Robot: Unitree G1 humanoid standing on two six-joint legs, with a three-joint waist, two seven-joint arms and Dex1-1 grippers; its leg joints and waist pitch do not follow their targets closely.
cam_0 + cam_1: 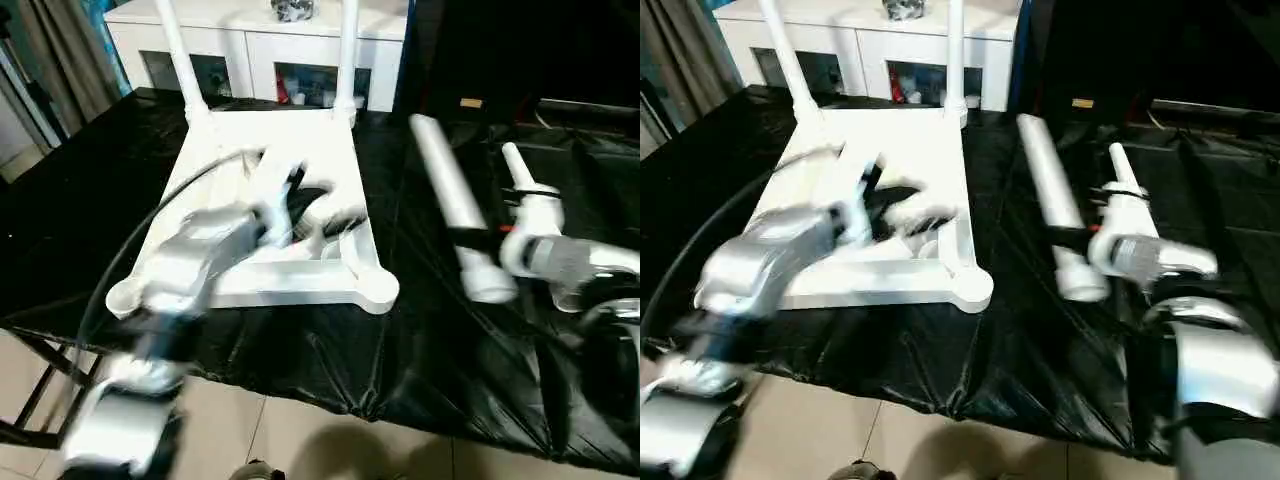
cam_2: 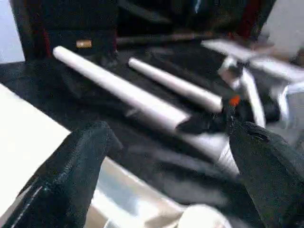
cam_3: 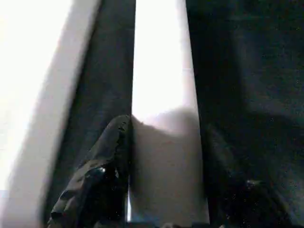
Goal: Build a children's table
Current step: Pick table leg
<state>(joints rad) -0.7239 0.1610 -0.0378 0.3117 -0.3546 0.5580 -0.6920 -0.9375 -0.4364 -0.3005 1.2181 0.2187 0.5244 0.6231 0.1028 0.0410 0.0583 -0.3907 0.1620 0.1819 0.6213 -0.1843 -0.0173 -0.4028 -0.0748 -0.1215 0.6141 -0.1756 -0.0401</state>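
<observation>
The tabletop [image 1: 300, 150] and its legs [image 1: 450, 195] are plain white; the table cover [image 1: 420, 350] is glossy black; forearms [image 1: 185, 265] are silver.

upturned white tabletop [image 1: 300, 150], two legs [image 1: 172, 50] socketed

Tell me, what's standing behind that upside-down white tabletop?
Behind the tabletop stands a white cabinet with glass doors. Two legs already fitted in the far corners cover parts of it; its contents can't be made out.

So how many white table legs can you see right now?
3: two standing in the far corner sockets of the tabletop, the far left leg and the far right leg; one lying on the black cloth, the thick leg.
</observation>
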